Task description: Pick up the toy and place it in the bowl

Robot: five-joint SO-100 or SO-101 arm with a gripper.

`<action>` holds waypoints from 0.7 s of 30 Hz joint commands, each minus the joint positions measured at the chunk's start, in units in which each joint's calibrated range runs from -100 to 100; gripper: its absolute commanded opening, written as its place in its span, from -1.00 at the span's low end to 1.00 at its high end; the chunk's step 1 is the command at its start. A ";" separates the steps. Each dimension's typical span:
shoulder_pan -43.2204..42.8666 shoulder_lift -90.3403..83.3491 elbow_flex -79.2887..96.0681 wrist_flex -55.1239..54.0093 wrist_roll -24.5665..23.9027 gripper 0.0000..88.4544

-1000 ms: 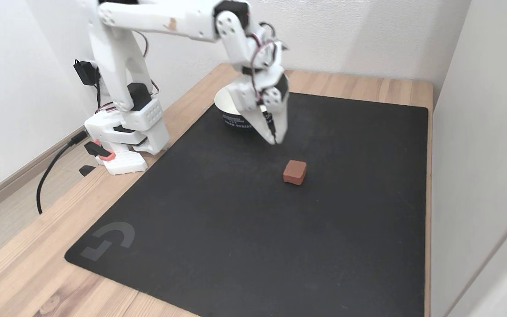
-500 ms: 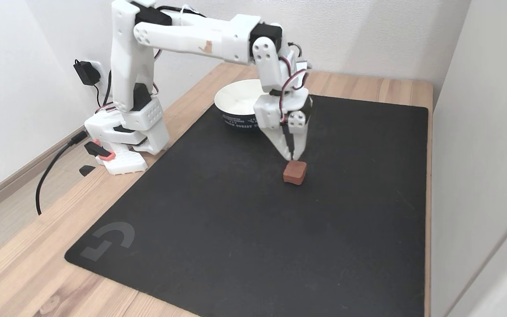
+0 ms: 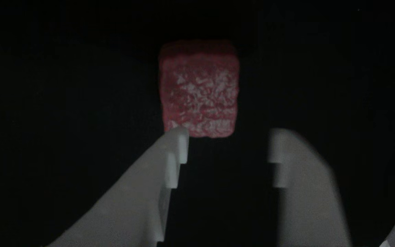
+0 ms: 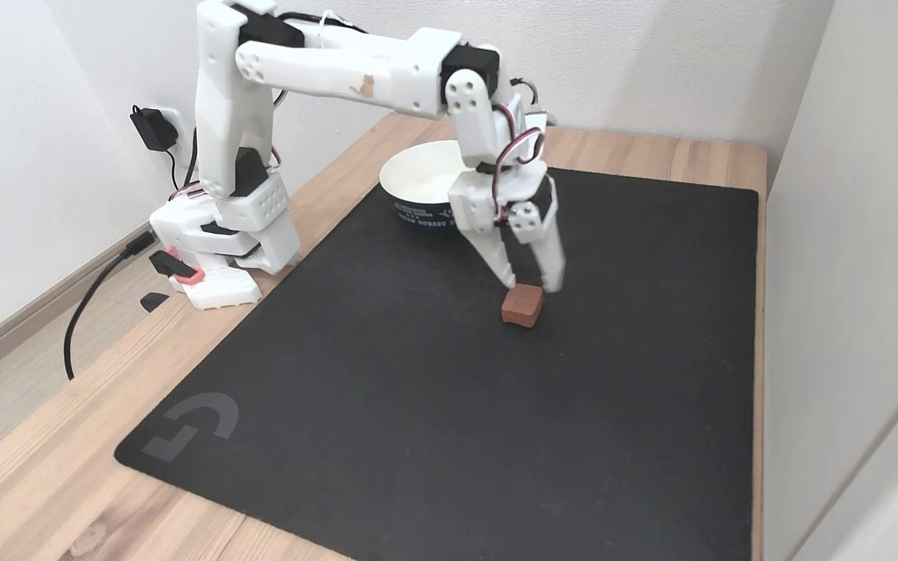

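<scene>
Gripper: jaws spread apart, pointing down, tips just above the toy's far side in the fixed view; holding nothing.
Gripper, close view: two white fingers rising from the bottom edge with a wide dark gap between them; left fingertip at the toy's near-left corner, whether touching cannot be told; right one off to the toy's right, clear of it.
Toy: small reddish block flat on the black mat, right of the mat's middle, well away from every mat edge.
Toy, close view: red-pink top face, rough and mottled with white, squarish, sitting above the gap between the fingers, slightly left of the gap's centre.
Bowl: white inside, dark band with pale lettering around the outer wall; standing at the mat's far edge near its far-left corner, partly hidden behind the wrist; well apart from the toy.
Mat: large, black, covering most of the desk, grey logo at the near-left corner.
Desk: light wood, bare strips along the left, near and far edges.
Arm: white, reaching from the base across to above the toy, red and black wires looped at the wrist.
Base: clamped at the desk's left edge, off the mat.
Cable: black, hanging off the left edge.
Plug: black, on the left wall.
</scene>
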 commanded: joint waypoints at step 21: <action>0.06 1.41 -1.44 7.12 -0.31 -0.42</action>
